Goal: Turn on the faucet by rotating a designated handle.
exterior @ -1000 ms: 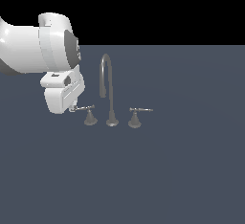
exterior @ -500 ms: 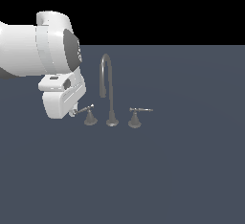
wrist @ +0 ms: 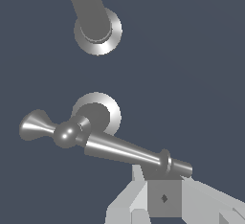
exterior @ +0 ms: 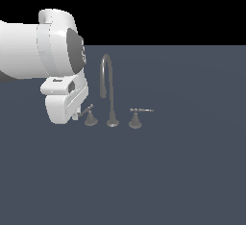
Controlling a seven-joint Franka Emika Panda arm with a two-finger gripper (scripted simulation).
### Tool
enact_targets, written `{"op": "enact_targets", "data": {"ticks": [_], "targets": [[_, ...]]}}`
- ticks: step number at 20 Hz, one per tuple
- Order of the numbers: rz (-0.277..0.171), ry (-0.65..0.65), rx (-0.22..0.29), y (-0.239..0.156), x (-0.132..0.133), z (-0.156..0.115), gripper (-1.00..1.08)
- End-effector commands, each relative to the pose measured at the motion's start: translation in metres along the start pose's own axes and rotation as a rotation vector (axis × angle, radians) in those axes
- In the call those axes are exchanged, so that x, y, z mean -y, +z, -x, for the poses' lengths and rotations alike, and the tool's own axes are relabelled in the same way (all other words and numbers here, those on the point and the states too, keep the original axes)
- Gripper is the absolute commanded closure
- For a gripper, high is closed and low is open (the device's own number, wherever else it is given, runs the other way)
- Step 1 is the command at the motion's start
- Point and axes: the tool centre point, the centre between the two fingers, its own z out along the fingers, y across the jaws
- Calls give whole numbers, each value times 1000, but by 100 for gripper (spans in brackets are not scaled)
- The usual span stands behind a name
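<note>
The faucet (exterior: 112,94) is a small grey set with a tall gooseneck spout (wrist: 91,7) on a round base. Its handle (exterior: 88,114), the one on the exterior view's left, is a thin lever rod (wrist: 124,150) on a flared cone base (wrist: 97,114). My gripper (exterior: 76,117) hangs just beside that handle, on the exterior view's left. In the wrist view the gripper (wrist: 162,182) has its fingers together, and the fingertips (wrist: 164,198) press against the outer end of the rod. Nothing is held between them.
The twin lever (exterior: 136,117) stands on the other side of the spout, its rod pointing to the exterior view's right. All of it sits on a flat dark grey surface (exterior: 182,171). My bulky white arm (exterior: 43,56) fills the upper left of the exterior view.
The handle's rod has swung from lying level to slanting, pushed by my fingertips. My hand has shifted slightly downward along with it.
</note>
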Motion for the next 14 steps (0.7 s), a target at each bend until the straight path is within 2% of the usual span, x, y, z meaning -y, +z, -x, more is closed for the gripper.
{"op": "enact_targets", "data": {"ticks": [1, 3, 4, 13, 14], "targets": [[12, 22, -10, 3, -6, -23, 108], [13, 23, -10, 4, -9, -27, 108], [5, -6, 3, 0, -7, -5, 108], [14, 22, -10, 3, 7, -68, 108], [14, 22, -10, 3, 7, -68, 108]]}}
